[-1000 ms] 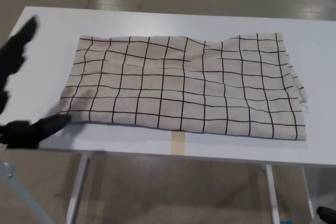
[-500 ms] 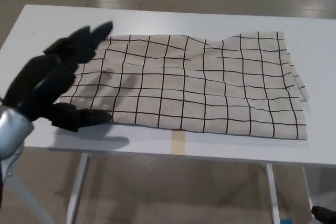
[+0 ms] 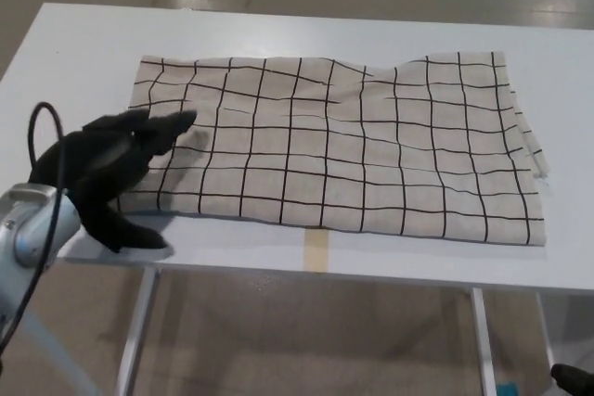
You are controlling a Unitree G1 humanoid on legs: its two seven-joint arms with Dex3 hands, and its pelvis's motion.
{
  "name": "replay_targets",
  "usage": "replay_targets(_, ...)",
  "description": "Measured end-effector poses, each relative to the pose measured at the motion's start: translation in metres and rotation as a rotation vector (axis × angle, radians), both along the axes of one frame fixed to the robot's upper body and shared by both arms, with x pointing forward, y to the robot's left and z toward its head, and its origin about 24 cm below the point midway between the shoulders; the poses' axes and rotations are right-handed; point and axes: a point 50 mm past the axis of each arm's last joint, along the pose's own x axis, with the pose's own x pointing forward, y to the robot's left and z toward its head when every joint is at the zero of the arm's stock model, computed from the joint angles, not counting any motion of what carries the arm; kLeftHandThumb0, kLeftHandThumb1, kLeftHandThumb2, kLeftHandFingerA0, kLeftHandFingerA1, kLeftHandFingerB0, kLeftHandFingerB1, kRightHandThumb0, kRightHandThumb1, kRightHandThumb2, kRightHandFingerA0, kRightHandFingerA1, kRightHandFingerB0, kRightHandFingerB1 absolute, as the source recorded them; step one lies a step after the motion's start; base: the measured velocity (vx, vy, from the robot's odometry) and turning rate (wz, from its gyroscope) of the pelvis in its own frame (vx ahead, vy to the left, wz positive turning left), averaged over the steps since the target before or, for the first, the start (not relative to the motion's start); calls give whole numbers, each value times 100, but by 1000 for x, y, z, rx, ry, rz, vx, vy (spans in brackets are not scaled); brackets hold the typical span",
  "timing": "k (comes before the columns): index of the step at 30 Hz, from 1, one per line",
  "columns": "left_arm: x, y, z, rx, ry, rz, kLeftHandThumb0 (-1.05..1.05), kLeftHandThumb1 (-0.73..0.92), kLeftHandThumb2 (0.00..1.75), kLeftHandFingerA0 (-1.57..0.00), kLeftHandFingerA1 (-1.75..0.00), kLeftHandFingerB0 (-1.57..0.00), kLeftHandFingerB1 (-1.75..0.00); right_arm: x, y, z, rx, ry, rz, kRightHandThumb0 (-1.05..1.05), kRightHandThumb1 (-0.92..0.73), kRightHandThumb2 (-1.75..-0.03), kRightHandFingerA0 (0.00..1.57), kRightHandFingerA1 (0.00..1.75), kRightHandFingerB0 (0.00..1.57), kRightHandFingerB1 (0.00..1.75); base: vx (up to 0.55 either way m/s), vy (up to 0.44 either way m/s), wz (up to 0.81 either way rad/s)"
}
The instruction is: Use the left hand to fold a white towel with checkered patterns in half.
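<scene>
Where it hung higher before, left hand now lower over towel left edge; fingers spread, empty

1 checkered towel, 1 white table, 1 robot hand, 1 tape strip.
</scene>
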Motion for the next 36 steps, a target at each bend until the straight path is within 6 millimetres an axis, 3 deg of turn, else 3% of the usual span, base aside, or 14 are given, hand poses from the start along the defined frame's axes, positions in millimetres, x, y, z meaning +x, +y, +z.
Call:
replay_targets(1,1,2,-3,16,4,10,-62,37,68,0,0,0,-10,0,0,0,-3,-1,3,-26,-55,-56,43,56,53,57,0,0,0)
replay_targets(2,1,2,-3,16,4,10,-60,45,54,0,0,0,-9,0,0,0,-3,-1,3,-33,-42,-78,39,61,49,63,0,0,0)
replay_targets(3,1,4,-5,31,4,22,-62,37,68,0,0,0,-10,0,0,0,-8,-4,6,-34,-42,-78,39,61,49,63,0,0,0)
replay_targets(5,2,5,-6,42,-5,31,-60,45,54,0,0,0,-9,0,1,1,-13,-7,10,-34,-42,-78,40,62,49,63,0,0,0)
replay_targets(8,4,4,-6,51,-25,37,-62,38,70,0,0,0,-10,1,1,1,-22,-12,17,-34,-42,-78,40,62,49,63,0,0,0)
replay_targets(10,5,4,-7,57,-33,38,-59,45,54,0,0,0,-10,1,1,1,-24,-15,20,-35,-42,-78,39,62,49,63,0,0,0)
replay_targets(14,6,4,-8,64,-49,38,-61,38,70,0,0,0,-10,1,1,1,-25,-20,22,-34,-42,-78,39,62,49,63,0,0,0)
replay_targets(17,8,0,-8,64,-71,34,-58,45,54,0,0,0,-9,0,1,1,-26,-24,23,-34,-42,-78,39,62,49,63,0,0,0)
replay_targets(23,10,-9,-10,56,-98,12,-59,37,67,0,0,0,-10,0,1,1,-27,-25,21,-34,-43,-79,39,62,49,63,0,0,0)
replay_targets(24,10,-11,-10,55,-101,9,-56,45,54,0,0,0,-11,0,1,1,-26,-25,21,-34,-43,-79,39,62,49,64,0,0,0)
replay_targets(25,11,-12,-10,55,-105,7,-62,39,72,0,0,0,-11,0,1,2,-25,-26,20,-34,-43,-79,39,62,49,64,0,0,0)
replay_targets(28,12,-15,-11,63,-112,2,-62,39,72,0,0,0,-11,0,1,2,-24,-28,16,-34,-43,-79,39,62,49,64,0,0,0)
replay_targets(29,13,-17,-12,68,-115,0,-60,38,72,0,-3,0,-14,0,1,2,-22,-29,16,-27,-56,-56,42,57,54,56,0,0,0)
replay_targets(36,18,-27,-20,105,-120,1,-56,37,75,0,-16,0,-24,1,0,3,-14,-37,11,-27,-56,-57,43,56,54,57,0,0,0)
